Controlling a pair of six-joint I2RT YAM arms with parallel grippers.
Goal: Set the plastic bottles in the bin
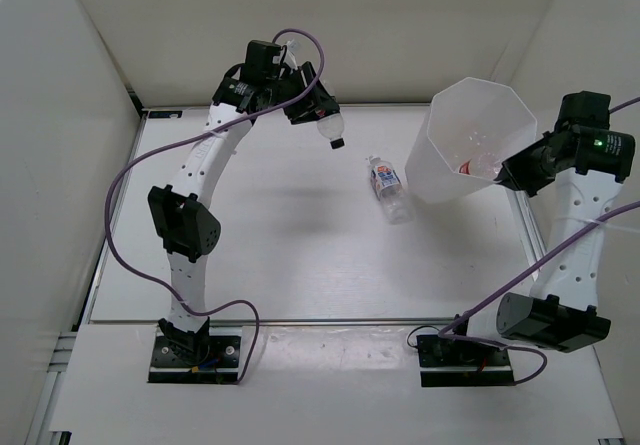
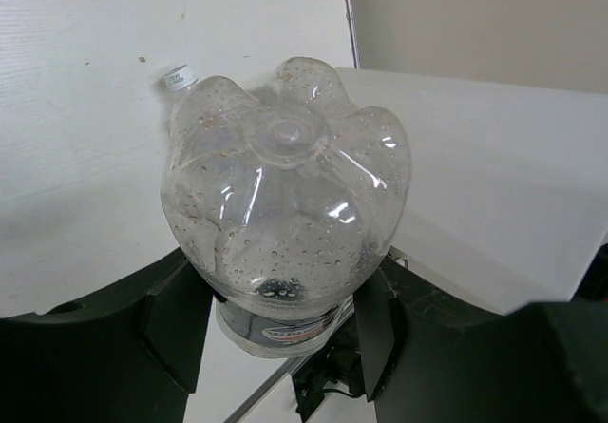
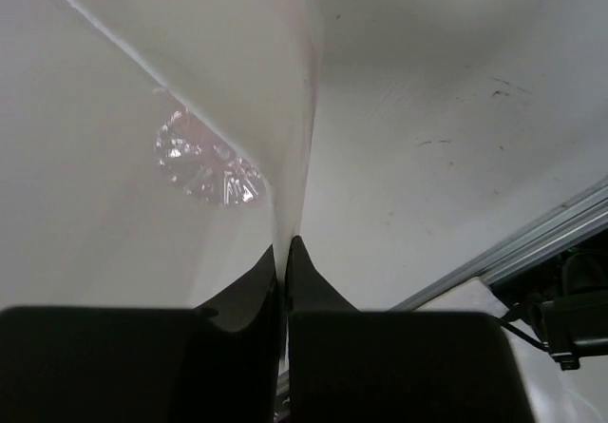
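Observation:
My left gripper [image 1: 316, 115] is shut on a clear plastic bottle [image 1: 331, 130] with a black cap and holds it in the air over the far middle of the table. In the left wrist view its wet base [image 2: 285, 195] fills the space between my fingers [image 2: 375, 333]. A second bottle [image 1: 388, 188], with a white cap and a red-and-white label, lies on the table left of the bin; its cap [image 2: 176, 79] shows in the left wrist view. My right gripper [image 1: 505, 172] is shut on the rim of the translucent white bin [image 1: 455, 155], which leans. A bottle [image 1: 470, 163] lies inside it and shows through the open mouth.
White walls enclose the table on the left, back and right. The table's metal edge rail [image 3: 532, 247] runs just right of the bin. Purple cables loop from the left arm [image 1: 190, 220] and across the near edge by both bases.

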